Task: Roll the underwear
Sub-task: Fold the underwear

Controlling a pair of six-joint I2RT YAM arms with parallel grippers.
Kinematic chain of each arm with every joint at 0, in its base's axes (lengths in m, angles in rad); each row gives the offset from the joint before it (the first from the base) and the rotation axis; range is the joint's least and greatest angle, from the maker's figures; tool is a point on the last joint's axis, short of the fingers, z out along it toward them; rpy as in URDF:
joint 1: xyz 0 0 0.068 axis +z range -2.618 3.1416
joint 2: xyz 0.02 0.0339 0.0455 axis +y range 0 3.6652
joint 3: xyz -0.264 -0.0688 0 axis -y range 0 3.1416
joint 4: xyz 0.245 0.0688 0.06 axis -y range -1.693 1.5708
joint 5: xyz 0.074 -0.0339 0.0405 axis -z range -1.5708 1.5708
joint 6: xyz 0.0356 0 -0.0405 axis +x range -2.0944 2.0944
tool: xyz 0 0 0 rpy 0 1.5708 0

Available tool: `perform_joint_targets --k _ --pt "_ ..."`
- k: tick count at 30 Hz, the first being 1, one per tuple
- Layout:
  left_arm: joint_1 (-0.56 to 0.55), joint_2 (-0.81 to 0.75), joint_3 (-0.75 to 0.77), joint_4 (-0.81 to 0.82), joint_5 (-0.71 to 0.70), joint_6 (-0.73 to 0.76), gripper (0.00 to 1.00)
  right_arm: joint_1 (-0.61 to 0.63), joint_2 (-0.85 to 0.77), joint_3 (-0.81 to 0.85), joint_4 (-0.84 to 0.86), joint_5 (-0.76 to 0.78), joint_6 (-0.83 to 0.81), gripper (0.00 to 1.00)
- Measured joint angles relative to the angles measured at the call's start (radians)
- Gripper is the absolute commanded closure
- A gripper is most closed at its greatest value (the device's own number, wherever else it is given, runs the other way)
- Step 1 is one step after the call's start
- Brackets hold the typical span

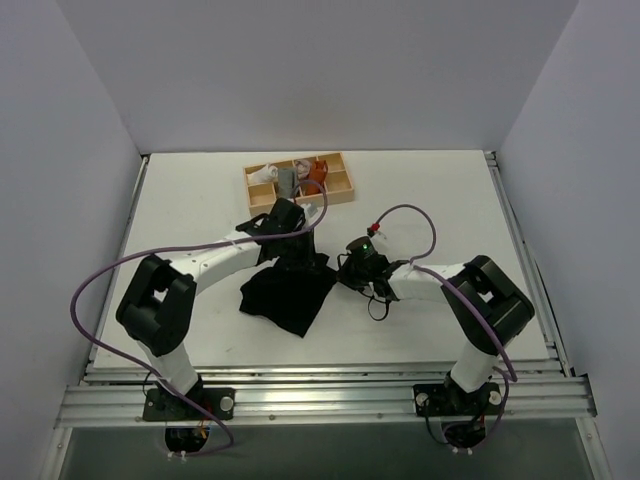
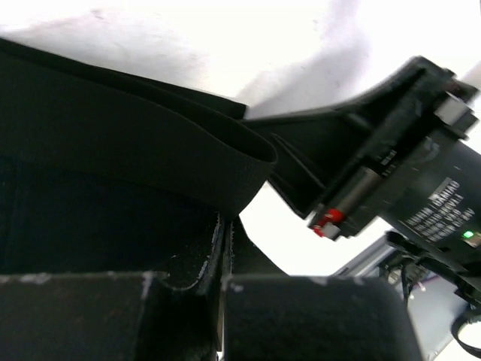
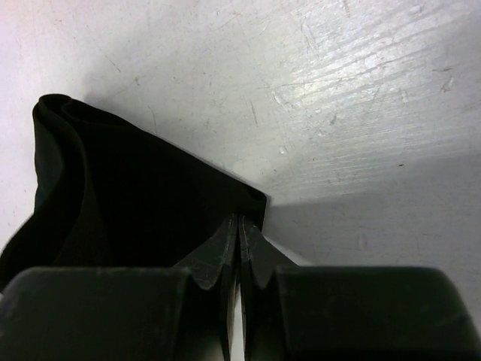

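The black underwear (image 1: 288, 290) lies crumpled on the white table between the two arms. My left gripper (image 1: 290, 250) is shut on its far edge; in the left wrist view the waistband (image 2: 150, 150) curves in front of the closed fingers (image 2: 225, 248). My right gripper (image 1: 338, 272) is shut on the garment's right corner (image 3: 252, 201), its jaws pinched together on the cloth. The right gripper's body also shows in the left wrist view (image 2: 398, 173). The cloth (image 3: 128, 195) spreads left of the right jaws.
A small wooden tray (image 1: 300, 182) with compartments stands at the back centre, holding white, grey and orange-brown cloth rolls. Purple cables loop from both arms. An aluminium rail (image 1: 320, 395) runs along the near edge.
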State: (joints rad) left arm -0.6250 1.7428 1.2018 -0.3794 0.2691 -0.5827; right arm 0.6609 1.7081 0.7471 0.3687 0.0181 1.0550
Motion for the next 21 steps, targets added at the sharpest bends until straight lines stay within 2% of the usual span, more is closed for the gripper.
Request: perform_joint_targets --k 9,12,13,16,21 --pt "-0.040 0.044 -0.001 0.032 0.018 -0.026 0.97 0.000 0.003 -0.015 0.040 0.000 0.000 0.98" --pt "-0.042 0.086 -0.008 0.044 0.016 -0.036 0.97 0.000 -0.003 -0.028 0.060 0.001 0.004 0.89" --pt "-0.042 0.100 -0.013 0.047 0.015 -0.039 0.97 0.000 -0.014 -0.038 0.063 0.003 0.008 0.82" --pt "-0.042 0.135 -0.023 0.049 0.015 -0.046 0.97 0.000 -0.063 -0.070 0.056 0.010 0.019 0.72" --pt "-0.042 0.151 -0.027 0.055 0.015 -0.055 0.97 0.000 -0.134 -0.084 0.047 0.037 0.033 0.68"
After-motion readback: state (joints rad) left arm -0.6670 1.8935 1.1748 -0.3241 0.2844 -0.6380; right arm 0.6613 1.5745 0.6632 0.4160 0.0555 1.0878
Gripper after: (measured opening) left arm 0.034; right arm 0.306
